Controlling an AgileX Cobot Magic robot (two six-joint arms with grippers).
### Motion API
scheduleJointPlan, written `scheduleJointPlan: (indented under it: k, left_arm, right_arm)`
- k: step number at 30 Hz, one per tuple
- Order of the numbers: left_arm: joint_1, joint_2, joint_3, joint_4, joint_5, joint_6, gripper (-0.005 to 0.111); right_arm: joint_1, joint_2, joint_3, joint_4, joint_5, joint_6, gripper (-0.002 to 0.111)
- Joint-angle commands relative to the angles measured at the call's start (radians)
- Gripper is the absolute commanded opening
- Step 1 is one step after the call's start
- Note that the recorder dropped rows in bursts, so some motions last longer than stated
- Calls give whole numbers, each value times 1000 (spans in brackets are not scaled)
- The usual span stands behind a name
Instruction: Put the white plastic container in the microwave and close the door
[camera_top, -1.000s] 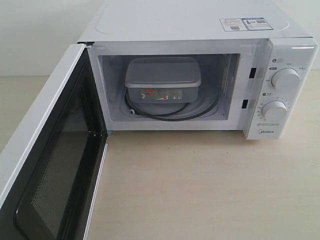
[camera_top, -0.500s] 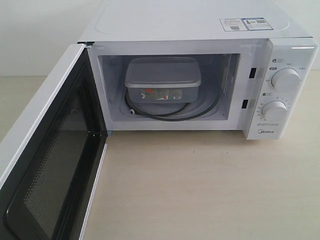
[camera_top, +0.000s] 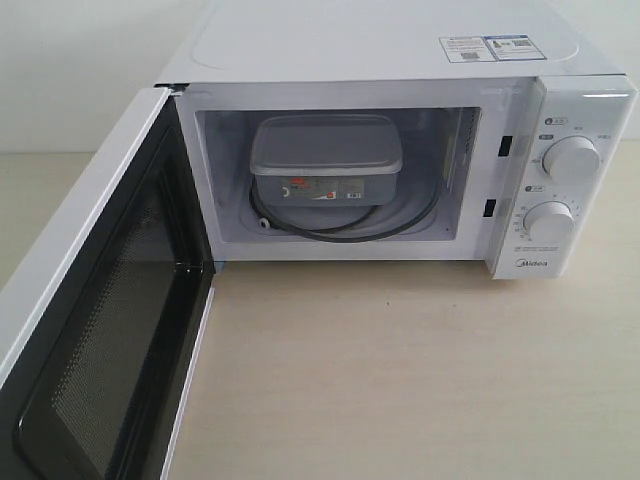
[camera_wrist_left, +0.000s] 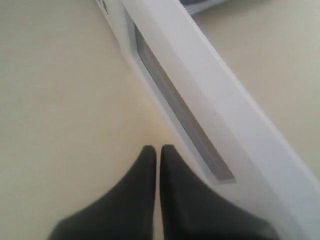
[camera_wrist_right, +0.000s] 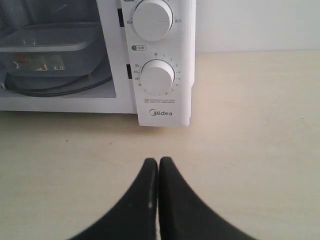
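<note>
The microwave (camera_top: 380, 40) stands at the back of the table with its door (camera_top: 110, 330) swung wide to the left. Inside, the white plastic container (camera_top: 325, 150) rests on the glass turntable (camera_top: 405, 222), red-and-white label facing out. Neither gripper shows in the exterior view. In the left wrist view my left gripper (camera_wrist_left: 158, 148) is shut and empty, just beside the door's long white edge; whether it touches is unclear. My right gripper (camera_wrist_right: 158, 161) is shut and empty over the table, facing the lower knob (camera_wrist_right: 157, 77), with the container (camera_wrist_right: 50, 50) visible in the cavity.
Two round knobs (camera_top: 571, 158) (camera_top: 549, 221) sit on the panel at the right of the cavity. Stickers (camera_top: 485, 47) lie on the microwave's top. The pale wooden table (camera_top: 400, 380) stretches in front of the microwave.
The door's free end has shifted a little in the exterior view, first leftward, then slightly back. The container has not moved.
</note>
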Motion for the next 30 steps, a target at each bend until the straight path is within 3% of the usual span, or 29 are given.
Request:
scheduleJointPlan:
  k: [1, 10, 17, 24, 30]
  left_arm:
    - [-30, 123, -6, 5, 9, 196, 4]
    - [-35, 253, 60, -102, 9, 433, 4]
    - [-37, 270, 106, -424, 9, 745, 4]
    - [-95, 281, 138, -482, -20, 807, 4]
    - [-143, 320, 152, -691, -142, 978, 4]
  right_arm:
    - [-3, -4, -1, -7, -3, -4, 0]
    - [-3, -4, -1, -7, -3, -4, 0]
    - [-3, -4, -1, -7, -3, -4, 0]
    - [-3, -4, -1, -7, -3, -4, 0]
    - [-3, -4, -1, -7, -3, -4, 0]
